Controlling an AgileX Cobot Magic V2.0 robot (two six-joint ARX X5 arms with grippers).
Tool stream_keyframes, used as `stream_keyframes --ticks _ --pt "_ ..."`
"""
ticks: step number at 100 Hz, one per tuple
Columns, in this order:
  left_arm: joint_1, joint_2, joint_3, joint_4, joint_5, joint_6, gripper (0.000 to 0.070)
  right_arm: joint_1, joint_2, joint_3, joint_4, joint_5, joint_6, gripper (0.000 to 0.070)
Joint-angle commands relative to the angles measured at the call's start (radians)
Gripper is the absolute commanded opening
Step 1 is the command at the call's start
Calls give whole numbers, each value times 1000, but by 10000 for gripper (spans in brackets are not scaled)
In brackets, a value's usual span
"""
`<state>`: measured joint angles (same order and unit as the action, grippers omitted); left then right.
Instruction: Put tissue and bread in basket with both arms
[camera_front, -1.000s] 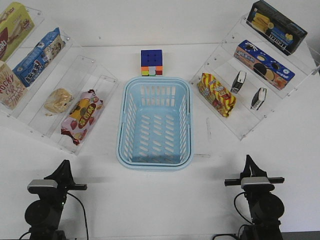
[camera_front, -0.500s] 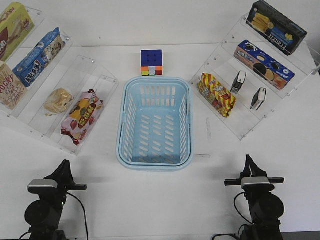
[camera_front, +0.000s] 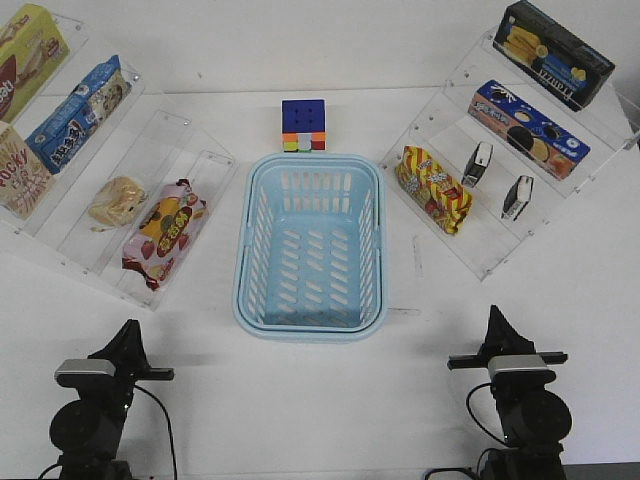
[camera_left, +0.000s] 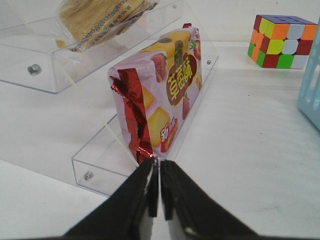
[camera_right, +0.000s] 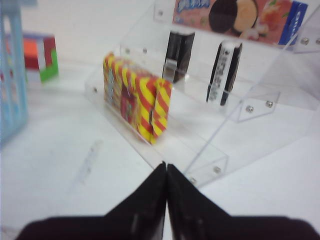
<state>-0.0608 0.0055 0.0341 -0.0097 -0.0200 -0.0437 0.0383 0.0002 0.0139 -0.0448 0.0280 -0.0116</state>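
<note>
The light-blue basket (camera_front: 310, 328) stands empty at the table's middle. The bread (camera_front: 117, 200) lies on the left clear shelf; it also shows in the left wrist view (camera_left: 95, 17). Two black tissue packs (camera_front: 477, 164) (camera_front: 517, 197) stand on edge on the right shelf, and both show in the right wrist view (camera_right: 177, 55) (camera_right: 225, 72). My left gripper (camera_front: 130, 332) (camera_left: 159, 162) is shut and empty, low near the front, pointing at the left shelf. My right gripper (camera_front: 496, 322) (camera_right: 166, 165) is shut and empty, near the front right, apart from the shelf.
A pink strawberry packet (camera_front: 163, 232) (camera_left: 162, 95) stands in the lowest left shelf tier. A yellow-red snack bag (camera_front: 432, 188) (camera_right: 137, 100) is in the lowest right tier. A Rubik's cube (camera_front: 304, 125) sits behind the basket. Snack boxes fill the upper shelves.
The right arm has shifted very slightly. Nothing else has moved.
</note>
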Motion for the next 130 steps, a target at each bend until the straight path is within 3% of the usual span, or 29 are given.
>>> stream_keyframes --ticks 1,8,16,28,42,46,55,59,81,98,130 --pt "1 -2 -20 11 2 5 1 1 1 -1 31 -2 264 0" --pt "1 -2 -20 11 2 5 1 0 2 25 24 -2 367 0" --pt "1 -2 -20 11 2 5 1 -1 30 110 -71 51 410 0" --pt "1 -2 -20 11 2 5 1 -2 174 272 -168 87 392 0" --pt "1 -2 -20 11 2 5 1 -2 442 471 -219 111 309 1" --pt "1 -2 -20 11 2 5 1 -2 518 528 -232 103 275 55" --pt "1 -2 -20 11 2 5 1 -2 681 648 -258 105 216 335" --pt "1 -2 -20 11 2 5 1 -4 749 697 -264 108 195 391" --pt "1 -2 -20 11 2 5 1 -48 1085 958 -270 158 119 392" --pt "1 -2 -20 11 2 5 1 -108 1302 1130 -329 152 110 392" --pt "1 -2 -20 11 2 5 1 -138 1505 1212 -314 106 101 383"
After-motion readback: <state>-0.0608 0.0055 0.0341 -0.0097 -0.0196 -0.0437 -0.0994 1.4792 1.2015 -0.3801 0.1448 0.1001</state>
